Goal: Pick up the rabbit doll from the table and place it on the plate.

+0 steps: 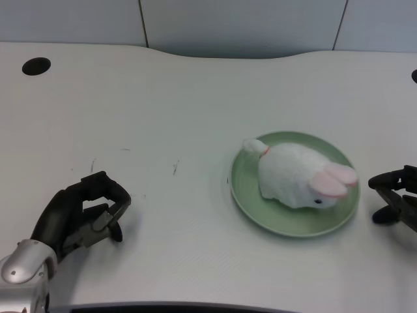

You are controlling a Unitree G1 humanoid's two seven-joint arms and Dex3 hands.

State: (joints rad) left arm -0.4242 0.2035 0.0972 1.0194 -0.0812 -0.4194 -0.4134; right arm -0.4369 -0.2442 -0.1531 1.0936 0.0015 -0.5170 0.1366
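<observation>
Head view shows the rabbit doll (298,175) already lying on the green plate (251,195), which sits toward the right side of the tabletop (195,104), nearer its front edge than its back. The doll's long axis runs diagonally, tail toward the plate's back-left rim, pink ears and face toward the front-right rim; its tail pokes out over the rim. The left hand (81,212) is at the front-left corner of the tabletop, well apart from the plate, with the doll off to its right. Its fingers are curled inward around nothing, fingertips close to the table. The right hand (395,195) waits just beside the plate's right rim, so it is the nearer one. The placing looks done; any coming move seems only a retreat. The tabletop is white, with faint dark scuffs between hand and plate and a round hole (36,65) at the back-left corner.
</observation>
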